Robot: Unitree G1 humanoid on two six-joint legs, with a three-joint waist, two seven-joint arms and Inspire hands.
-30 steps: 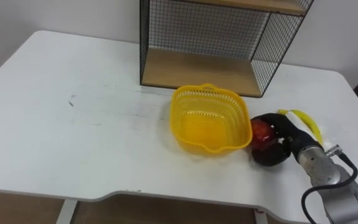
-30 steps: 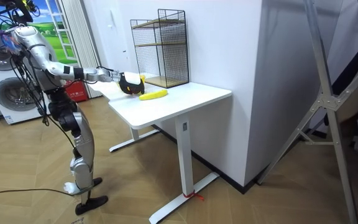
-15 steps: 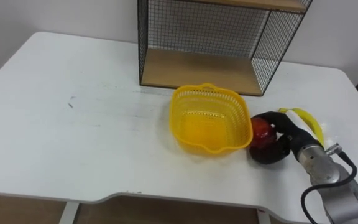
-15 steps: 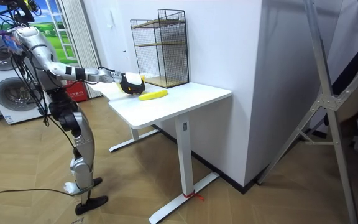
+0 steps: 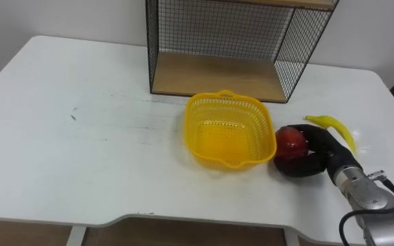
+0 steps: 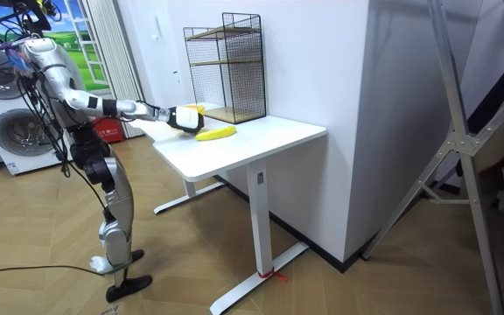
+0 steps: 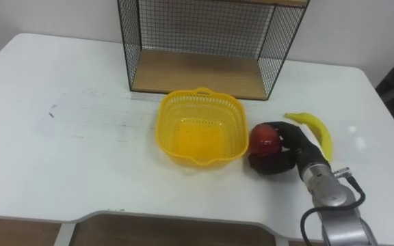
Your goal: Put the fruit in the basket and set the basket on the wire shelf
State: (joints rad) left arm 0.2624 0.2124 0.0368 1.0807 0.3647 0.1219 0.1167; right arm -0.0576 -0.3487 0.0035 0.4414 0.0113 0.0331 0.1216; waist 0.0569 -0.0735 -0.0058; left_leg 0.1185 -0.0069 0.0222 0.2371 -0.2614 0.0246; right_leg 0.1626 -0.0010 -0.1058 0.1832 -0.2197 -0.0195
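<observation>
Nearest, at the table's (image 5: pixel 81 137) right front, the right hand (image 5: pixel 320 156) has its fingers curled round the apple (image 5: pixel 291 140), gripping it from the side away from the basket (image 5: pixel 226 137), so the fruit faces the rim it has to cross. The apple sits just beside the basket's right wall; whether it is clear of the tabletop cannot be told. The basket stands upright and empty at mid-table, its mouth open to a drop from above. Just beyond the hand the banana (image 5: pixel 334 126) lies flat on the table, untouched, within likely reach for a second pick. Farthest back, the shelf (image 5: pixel 217 75) stands against the wall, its lower board bare and directly behind the basket, which should make for a short carry once both fruits are in
</observation>
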